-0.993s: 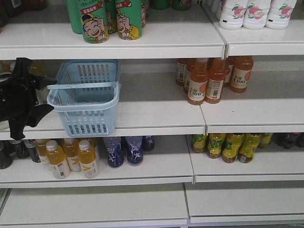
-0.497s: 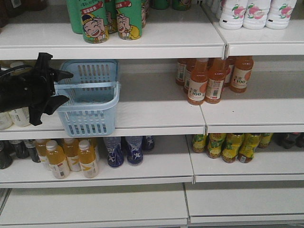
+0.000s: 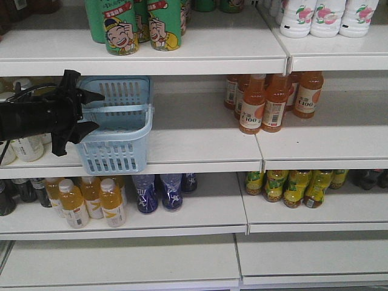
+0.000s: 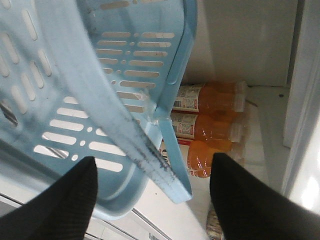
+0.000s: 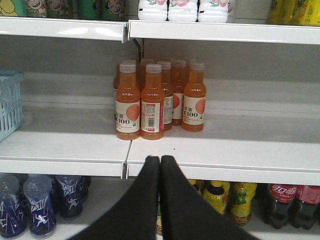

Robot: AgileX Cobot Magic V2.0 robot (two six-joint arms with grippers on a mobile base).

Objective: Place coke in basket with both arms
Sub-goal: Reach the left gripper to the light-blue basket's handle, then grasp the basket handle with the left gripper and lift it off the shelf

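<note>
No coke can shows anywhere from here. The pale blue basket (image 3: 118, 151) sits on the middle shelf (image 3: 200, 145). Its handle (image 4: 127, 125) lies between the spread fingers of the left claw (image 3: 97, 111), apparently ready for lifting. The right claw (image 5: 160, 160) is pinched closed and empty.

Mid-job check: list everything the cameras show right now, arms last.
basket: one, pale blue, middle shelf left
green cans: several, top shelf left
white bottles: three showing, pink print, top shelf right
orange juice bottles: a cluster, middle shelf right
pale bottles: few, behind left gripper
yellow bottles: several, lower shelf left
dark blue bottles: several, lower shelf, left-centre
yellow-green bottles: several, lower shelf right
cola bottles: two, red labels, lower shelf far right
coke can: none in view
left gripper: black, open around basket handle
right gripper: black, shut, empty
</note>
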